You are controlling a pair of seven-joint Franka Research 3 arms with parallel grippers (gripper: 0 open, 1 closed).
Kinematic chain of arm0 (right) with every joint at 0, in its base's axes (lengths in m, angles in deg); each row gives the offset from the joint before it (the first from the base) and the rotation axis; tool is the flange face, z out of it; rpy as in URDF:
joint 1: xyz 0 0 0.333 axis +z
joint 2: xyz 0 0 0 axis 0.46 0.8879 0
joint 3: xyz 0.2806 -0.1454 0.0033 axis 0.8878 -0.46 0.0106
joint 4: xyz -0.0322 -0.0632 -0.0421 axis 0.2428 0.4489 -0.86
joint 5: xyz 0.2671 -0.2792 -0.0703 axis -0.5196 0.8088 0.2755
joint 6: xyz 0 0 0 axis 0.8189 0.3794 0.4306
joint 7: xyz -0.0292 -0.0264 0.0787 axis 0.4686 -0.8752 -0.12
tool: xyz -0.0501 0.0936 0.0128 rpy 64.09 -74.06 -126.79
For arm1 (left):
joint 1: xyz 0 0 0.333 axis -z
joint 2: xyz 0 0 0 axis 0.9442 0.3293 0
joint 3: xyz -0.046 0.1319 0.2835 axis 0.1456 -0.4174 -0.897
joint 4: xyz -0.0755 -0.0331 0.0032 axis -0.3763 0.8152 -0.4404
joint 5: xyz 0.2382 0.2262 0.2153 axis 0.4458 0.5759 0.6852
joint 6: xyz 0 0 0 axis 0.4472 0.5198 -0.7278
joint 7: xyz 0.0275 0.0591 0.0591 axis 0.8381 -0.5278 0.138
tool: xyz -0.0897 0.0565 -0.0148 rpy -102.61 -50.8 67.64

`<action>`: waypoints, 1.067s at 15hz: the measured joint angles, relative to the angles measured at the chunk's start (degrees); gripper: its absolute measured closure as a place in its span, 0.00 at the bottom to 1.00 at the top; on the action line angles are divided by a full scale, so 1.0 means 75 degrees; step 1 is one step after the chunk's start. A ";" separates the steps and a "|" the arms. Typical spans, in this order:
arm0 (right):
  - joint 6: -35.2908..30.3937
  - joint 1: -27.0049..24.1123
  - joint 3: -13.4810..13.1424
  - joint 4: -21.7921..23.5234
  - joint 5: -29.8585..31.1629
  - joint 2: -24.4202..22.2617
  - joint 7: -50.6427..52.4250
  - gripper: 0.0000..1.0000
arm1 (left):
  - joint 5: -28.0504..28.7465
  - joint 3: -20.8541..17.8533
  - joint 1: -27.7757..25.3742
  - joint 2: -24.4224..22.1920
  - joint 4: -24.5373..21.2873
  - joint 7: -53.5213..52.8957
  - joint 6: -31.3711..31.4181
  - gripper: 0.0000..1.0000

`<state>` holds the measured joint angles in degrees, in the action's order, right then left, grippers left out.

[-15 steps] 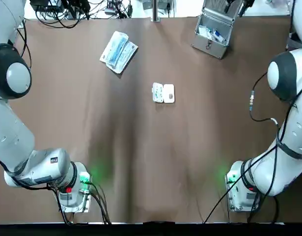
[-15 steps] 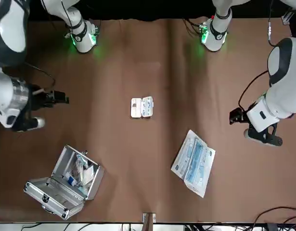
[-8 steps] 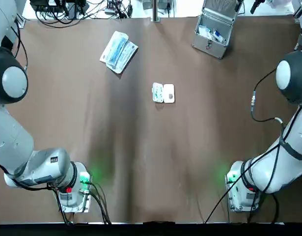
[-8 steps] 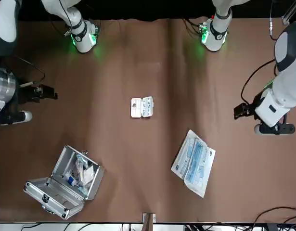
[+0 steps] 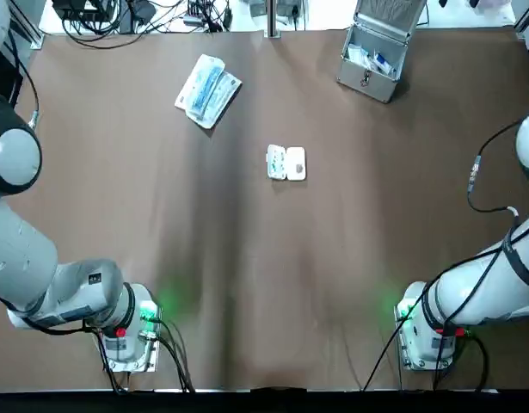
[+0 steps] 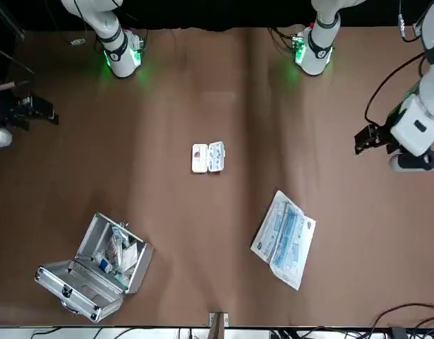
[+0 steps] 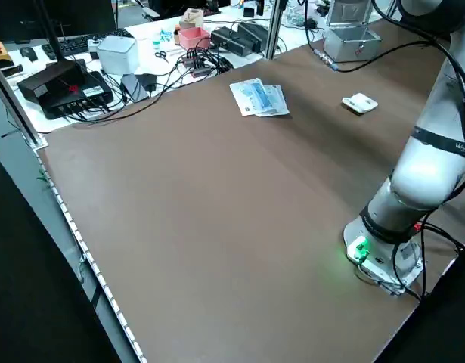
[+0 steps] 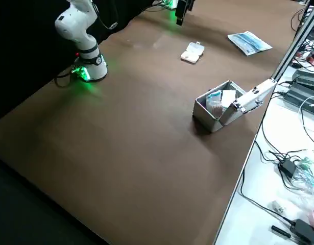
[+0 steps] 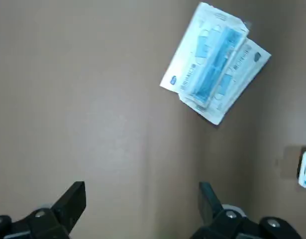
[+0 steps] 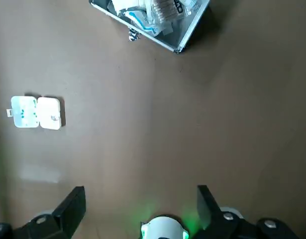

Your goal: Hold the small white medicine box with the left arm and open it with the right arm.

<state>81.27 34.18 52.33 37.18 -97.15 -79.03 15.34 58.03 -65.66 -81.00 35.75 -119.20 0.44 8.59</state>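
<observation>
Both my pincers are empty with fingers spread wide. The left pincer (image 9: 141, 199) hangs high over my left side of the table (image 5: 247, 275), above bare cloth near the packet (image 9: 212, 62). The right pincer (image 10: 140, 199) hangs high over my right side, short of the case (image 10: 153, 20). The box (image 5: 286, 163) lies mid-table, well apart from both, and it looks already open: two flat halves side by side, one showing small blue dots.

The risks, as I judge them:

- The box looks light and lies flat. If my left fingers land off-centre, they will likely shove it along the cloth rather than pin it.
- Squeezing across both halves could fold the lid shut, or tip out whatever sits in the dotted half.
- With the lid down flat, my right pincer has little edge to catch, so a low approach may scrape the cloth or flip the box.
- My left pincer is nearer the packet than the box, so a careless descent grabs the wrong thing.
- Both arms reaching the middle together could crowd each other.
</observation>
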 joint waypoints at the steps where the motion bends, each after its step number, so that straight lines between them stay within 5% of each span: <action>1: 0.0076 -0.0205 0.0298 0.0179 0.0095 -0.0184 -0.0017 0.01 | -0.0001 0.0006 -0.0187 -0.0015 0.0041 -0.0009 -0.0030 0.00; 7: 0.1156 -0.0782 0.0699 0.1736 0.0180 -0.1497 -0.0024 0.01 | -0.0084 0.0056 -0.0586 -0.0060 0.0093 -0.0108 -0.0272 0.00; 11: 0.1211 -0.0807 0.0857 0.1904 0.0552 -0.1715 -0.0027 0.01 | -0.0085 -0.0149 -0.0166 -0.0064 0.0094 -0.0106 -0.0236 0.00; 16: 0.1491 -0.0818 0.0859 0.1915 0.0584 -0.1715 -0.0029 0.01 | -0.0218 -0.1252 0.0883 -0.0261 0.0098 -0.0202 -0.0158 0.00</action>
<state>92.46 28.05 58.77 51.54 -92.77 -91.90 15.13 56.39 -75.06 -74.38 33.79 -118.46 -1.07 7.41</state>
